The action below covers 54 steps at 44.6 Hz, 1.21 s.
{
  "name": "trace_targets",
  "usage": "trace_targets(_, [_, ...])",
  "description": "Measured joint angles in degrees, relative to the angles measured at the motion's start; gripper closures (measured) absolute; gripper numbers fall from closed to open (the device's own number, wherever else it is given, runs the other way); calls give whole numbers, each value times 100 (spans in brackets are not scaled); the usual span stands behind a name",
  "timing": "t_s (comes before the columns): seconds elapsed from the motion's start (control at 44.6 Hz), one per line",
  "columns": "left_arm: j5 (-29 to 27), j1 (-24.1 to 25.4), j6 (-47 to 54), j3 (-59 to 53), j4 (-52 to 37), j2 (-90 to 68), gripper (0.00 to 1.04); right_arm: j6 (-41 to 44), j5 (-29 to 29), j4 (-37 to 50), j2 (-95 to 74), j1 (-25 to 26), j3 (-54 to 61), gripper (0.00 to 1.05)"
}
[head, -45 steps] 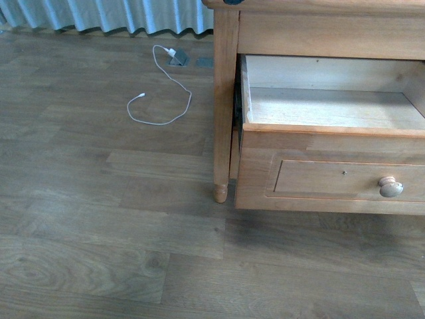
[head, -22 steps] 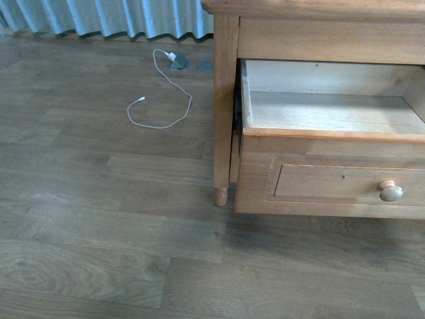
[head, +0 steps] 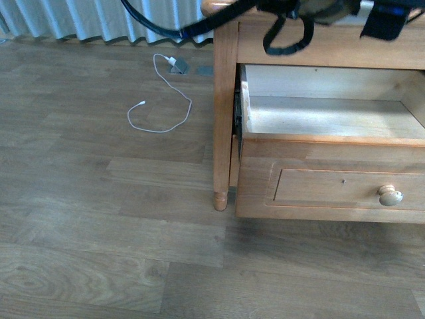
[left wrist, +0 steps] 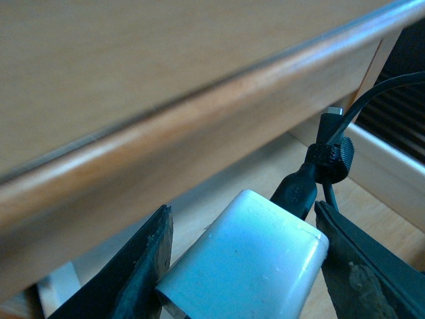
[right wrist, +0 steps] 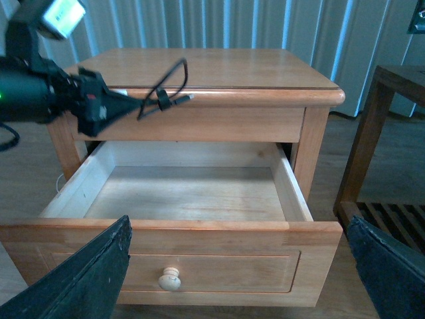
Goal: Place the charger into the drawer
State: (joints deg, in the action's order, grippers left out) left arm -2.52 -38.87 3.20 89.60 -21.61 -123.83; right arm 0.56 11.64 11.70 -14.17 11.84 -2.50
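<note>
The charger [left wrist: 246, 266], a white plug block, sits clamped between my left gripper's [left wrist: 242, 222] dark fingers. Its black cable [left wrist: 329, 163] is bundled by a strap and hangs as a loop [head: 287, 40]. In the right wrist view the left gripper [right wrist: 106, 103] holds the looped cable [right wrist: 163, 93] just under the nightstand's top edge, above the rear left of the open drawer [right wrist: 166, 226]. The drawer [head: 332, 137] stands pulled out, its pale interior bare, with a round knob [head: 390, 196] on the front. My right gripper [right wrist: 242, 279] is open wide in front of the drawer face.
A thin white cable [head: 159, 100] lies looped on the wood floor to the left, near the curtain [head: 99, 16]. The nightstand's leg [head: 222, 133] stands beside the drawer. A darker wooden side table [right wrist: 392, 100] is to the nightstand's right.
My left arm, carrying the charger's black cable loop, has come into the front view's top, above the drawer. The drawer stays open.
</note>
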Motion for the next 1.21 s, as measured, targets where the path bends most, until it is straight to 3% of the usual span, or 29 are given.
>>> trace_targets(0.426, [-459,-94,-122,1676,802,-1869,45,0,0,0,2,0,0,8])
trace_targets(0.605, [-870,-79,-225,1996,804,-2100,12,-2,0,0,2,0,0,8])
trace_targets(0.672, [-931,-70,-260,1858,616,-2013,4,0,2,0,2,0,0,8])
trace_targets(1.008, [-1561,7,-323,409,-249,-710,6,0,2,0,4,0,0,8])
trace_targets(1.21, [-2164,81,-280,-1032,-933,1104,6,0,0,0,4,0,0,8])
